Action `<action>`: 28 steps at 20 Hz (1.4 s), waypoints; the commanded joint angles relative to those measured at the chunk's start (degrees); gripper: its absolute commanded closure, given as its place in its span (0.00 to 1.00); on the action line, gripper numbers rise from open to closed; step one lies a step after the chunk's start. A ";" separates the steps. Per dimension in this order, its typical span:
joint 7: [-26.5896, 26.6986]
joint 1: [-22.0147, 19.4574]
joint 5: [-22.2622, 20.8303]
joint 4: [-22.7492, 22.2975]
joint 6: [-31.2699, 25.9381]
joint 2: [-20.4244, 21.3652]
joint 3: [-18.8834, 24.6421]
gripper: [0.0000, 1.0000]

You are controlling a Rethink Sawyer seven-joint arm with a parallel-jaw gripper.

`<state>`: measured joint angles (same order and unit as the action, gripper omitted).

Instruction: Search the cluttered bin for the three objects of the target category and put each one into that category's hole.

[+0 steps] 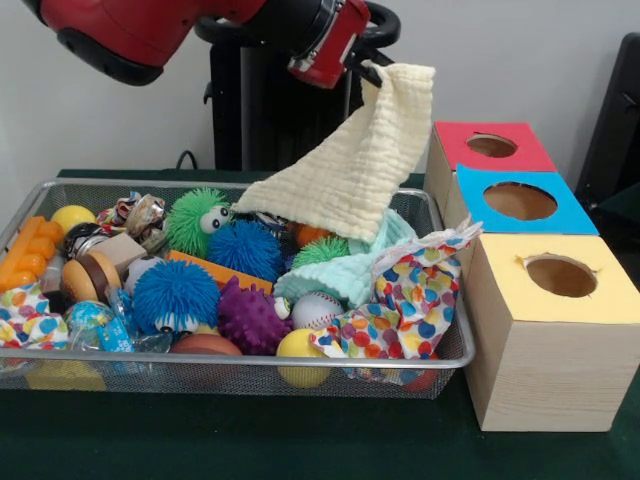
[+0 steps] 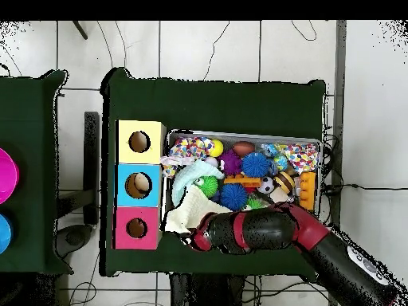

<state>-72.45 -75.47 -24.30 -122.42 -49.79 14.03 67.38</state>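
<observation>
A pale yellow cloth (image 1: 360,165) hangs from my gripper (image 1: 372,72), which is shut on its top corner above the bin's back right part. The cloth's lower edge still rests on the toys in the wire-mesh bin (image 1: 250,366). In the overhead view the cloth (image 2: 186,213) spreads from the bin (image 2: 320,145) toward the red box (image 2: 125,239); the arm hides the gripper there. A mint cloth (image 1: 335,278) and a colourful dotted cloth (image 1: 420,300) lie in the bin's right end. Three boxes stand to the right: red (image 1: 455,140), blue (image 1: 480,178) and yellow (image 1: 540,340), each with a round hole on top.
The bin is packed with several toys: blue spiky balls (image 1: 175,295), a green spiky ball (image 1: 195,220), a purple spiky ball (image 1: 250,318), a baseball (image 1: 316,310), a yellow ball (image 1: 300,345) and an orange block (image 1: 30,250). The blue box's hole (image 2: 140,185) shows something inside.
</observation>
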 commanded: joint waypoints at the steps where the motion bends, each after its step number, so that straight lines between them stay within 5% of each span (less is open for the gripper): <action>1: 7.14 -1.63 0.48 1.76 5.09 -5.36 5.54 1.00; 8: 6.15 -3.67 -0.90 1.29 11.22 -9.76 8.87 1.00; 28: 3.31 -1.87 -13.38 3.24 21.52 -2.94 5.85 1.00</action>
<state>-72.45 -78.69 -33.54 -122.83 -31.53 9.71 74.48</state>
